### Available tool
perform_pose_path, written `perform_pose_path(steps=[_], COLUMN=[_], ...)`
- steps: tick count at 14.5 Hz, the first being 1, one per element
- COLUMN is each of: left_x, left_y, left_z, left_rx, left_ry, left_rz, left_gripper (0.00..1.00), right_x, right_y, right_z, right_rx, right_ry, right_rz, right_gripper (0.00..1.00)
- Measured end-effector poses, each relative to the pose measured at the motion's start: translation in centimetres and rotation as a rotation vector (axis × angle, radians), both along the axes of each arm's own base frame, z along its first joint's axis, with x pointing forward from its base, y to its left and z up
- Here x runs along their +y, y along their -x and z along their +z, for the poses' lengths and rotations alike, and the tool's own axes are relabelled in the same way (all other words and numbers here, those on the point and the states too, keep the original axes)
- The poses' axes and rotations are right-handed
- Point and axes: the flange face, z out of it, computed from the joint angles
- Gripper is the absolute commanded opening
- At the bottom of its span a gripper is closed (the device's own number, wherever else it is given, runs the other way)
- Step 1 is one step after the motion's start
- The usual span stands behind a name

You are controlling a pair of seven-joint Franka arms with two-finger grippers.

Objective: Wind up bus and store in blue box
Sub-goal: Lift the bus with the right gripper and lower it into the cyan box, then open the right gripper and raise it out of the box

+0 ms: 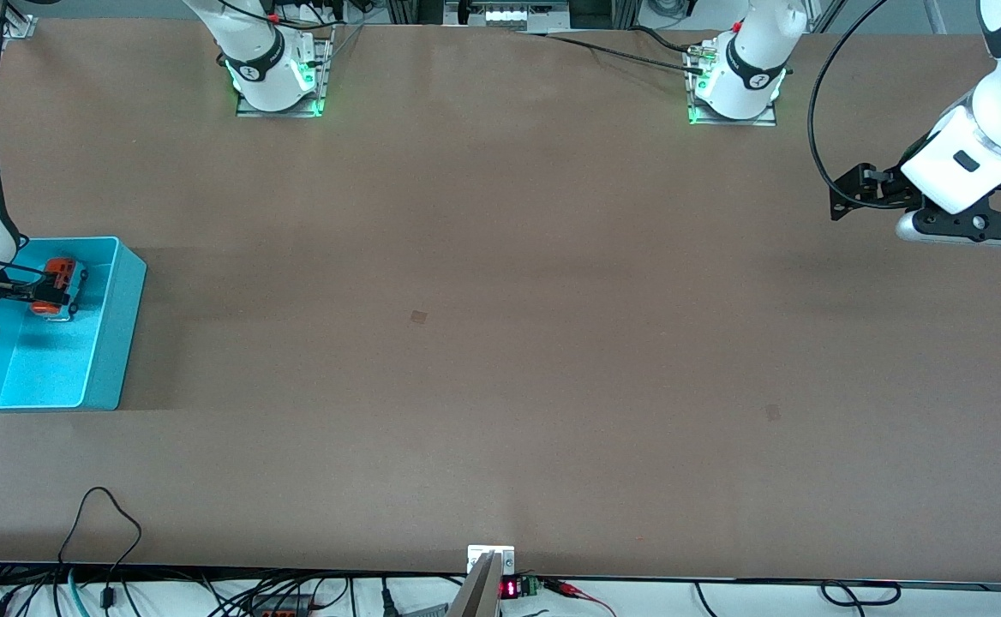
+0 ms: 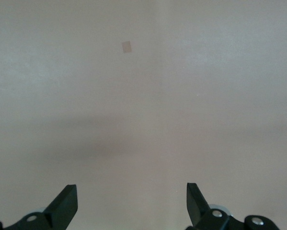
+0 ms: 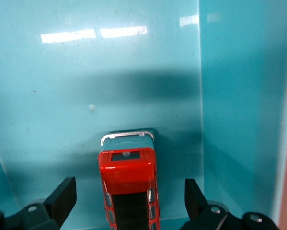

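The brown counter point(image 1: 500, 343) is bare across its middle except for two small darker square marks. At the right arm's end of it sits the blue box point(image 1: 115, 334), its smooth turquoise floor and walls showing in the right wrist view. Inside the box, toward the end nearer the robots' bases, lies the bus point(image 1: 59, 287), orange with black roof windows.

The right pincer point(image 3: 129, 201) hangs inside the box around the bus with its fingers point(image 3: 62, 199) spread wide; in the right wrist view both fingers stand clear of the bus's sides, gripping nothing.

The left pincer point(image 2: 132, 201) waits over bare counter at the left arm's end, its fingers also spread wide and empty, with only a small pale mark on the surface below.
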Motion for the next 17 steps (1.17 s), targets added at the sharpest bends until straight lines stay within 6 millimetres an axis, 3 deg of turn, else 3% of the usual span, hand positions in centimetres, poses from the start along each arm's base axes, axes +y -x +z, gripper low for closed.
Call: perform_pose_path(steps=[2, 4, 6, 9, 14, 16, 17], left_x=[0.0, 0.0, 0.0, 0.0, 0.0, 0.0, 0.0], left_y=[0.0, 0.0, 0.0, 0.0, 0.0, 0.0, 0.0], left_z=[0.0, 0.0, 0.0, 0.0, 0.0, 0.0, 0.0], left_rx=[0.001, 0.001, 0.001, 0.002, 0.002, 0.003, 0.002], left_ry=[0.0, 0.0, 0.0, 0.0, 0.0, 0.0, 0.0], left_rz=[0.0, 0.0, 0.0, -0.001, -0.001, 0.0, 0.001], left_gripper=[1.0, 1.0, 1.0, 1.0, 1.0, 1.0, 1.0], right_x=[0.7, 3.1, 7.4, 15.8, 26.9, 29.6, 29.8], right_y=[-1.3, -2.4, -3.1, -3.6, -1.7, -0.7, -0.4], right_z=[3.6, 8.9, 14.3, 22.1, 33.4, 36.1, 36.9], right_rx=[-0.041, -0.057, -0.042, -0.021, -0.008, -0.032, -0.044], right_ry=[0.022, 0.028, 0.028, 0.001, 0.005, -0.016, -0.027], right_rz=[0.033, 0.09, 0.177, 0.23, 0.241, 0.246, 0.243], right_gripper=[1.0, 1.0, 1.0, 1.0, 1.0, 1.0, 1.0])
